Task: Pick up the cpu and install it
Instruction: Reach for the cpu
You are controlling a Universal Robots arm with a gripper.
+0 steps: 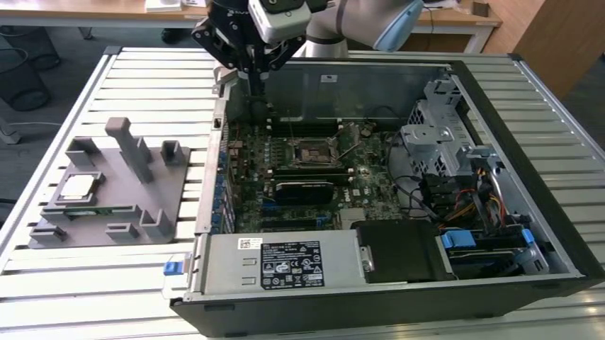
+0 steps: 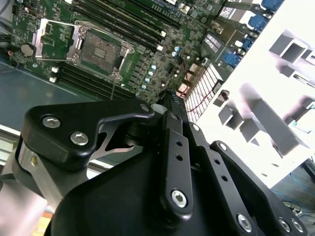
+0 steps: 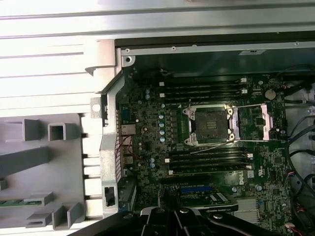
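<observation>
We count 1 cpu (image 1: 78,187), 1 mem stick (image 1: 95,210), 1 grey holder (image 1: 176,193), 1 PC case (image 1: 378,306), 1 socket (image 1: 309,151).

A pale slatted metal table (image 1: 104,283) spreads across the near ground in bright, even light, with grey floor (image 1: 57,99) and a dark bin (image 1: 19,79) at the exterior view's left, light wooden desks (image 1: 85,10) along the far side, and a brown wooden panel (image 1: 557,42) at that view's far right.
</observation>
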